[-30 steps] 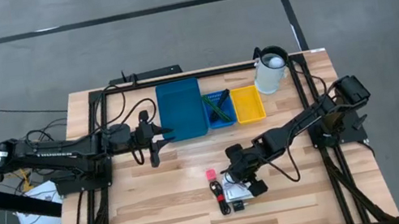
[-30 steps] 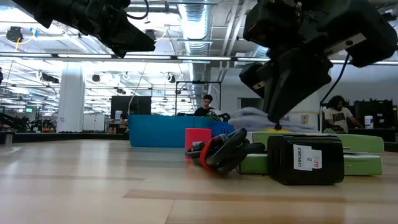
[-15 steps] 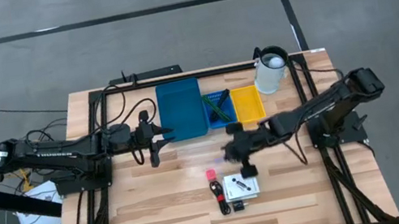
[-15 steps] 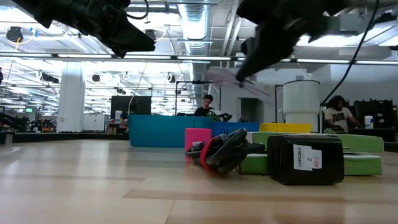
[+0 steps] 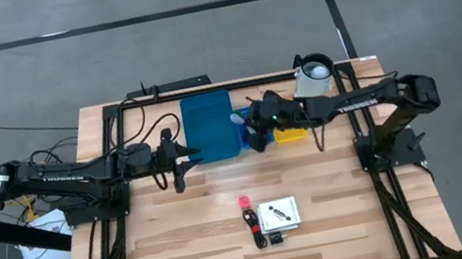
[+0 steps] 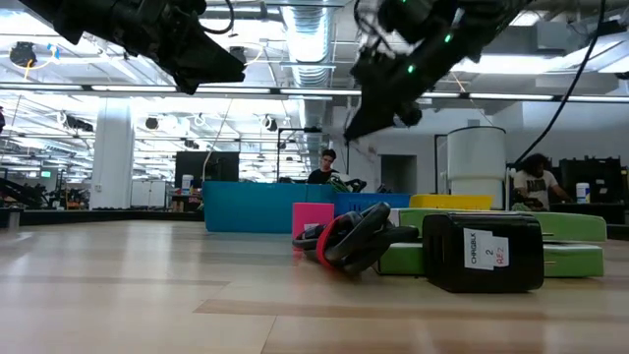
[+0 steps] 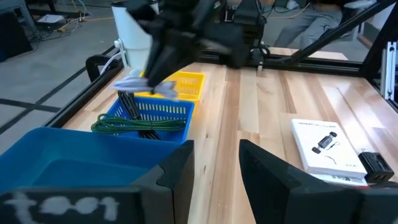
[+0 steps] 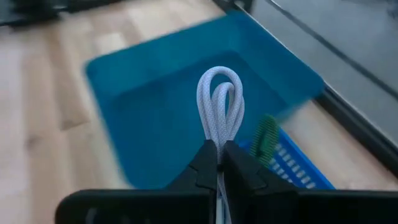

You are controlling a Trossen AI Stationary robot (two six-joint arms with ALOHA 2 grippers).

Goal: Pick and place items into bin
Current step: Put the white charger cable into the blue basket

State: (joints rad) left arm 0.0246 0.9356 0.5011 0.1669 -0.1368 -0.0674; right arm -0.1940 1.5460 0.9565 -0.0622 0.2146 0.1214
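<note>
Wooden desk [image 5: 175,244] carries the bins, where the right gripper [image 8: 219,163] clenches a looped white cord [image 8: 220,106], its lower end hidden, above the small blue basket [image 7: 155,114]; left gripper [image 5: 181,162] parted, empty.

The counter [image 5: 175,244] is pale wood planks with a smooth finish. The big blue bin [image 5: 210,126] looks like matt plastic, and beside it the small blue basket [image 7: 149,115] is slotted plastic. The white cord [image 8: 220,102] looks braided, like woven cloth. The white card [image 5: 280,213] looks like glossy paper.
</note>
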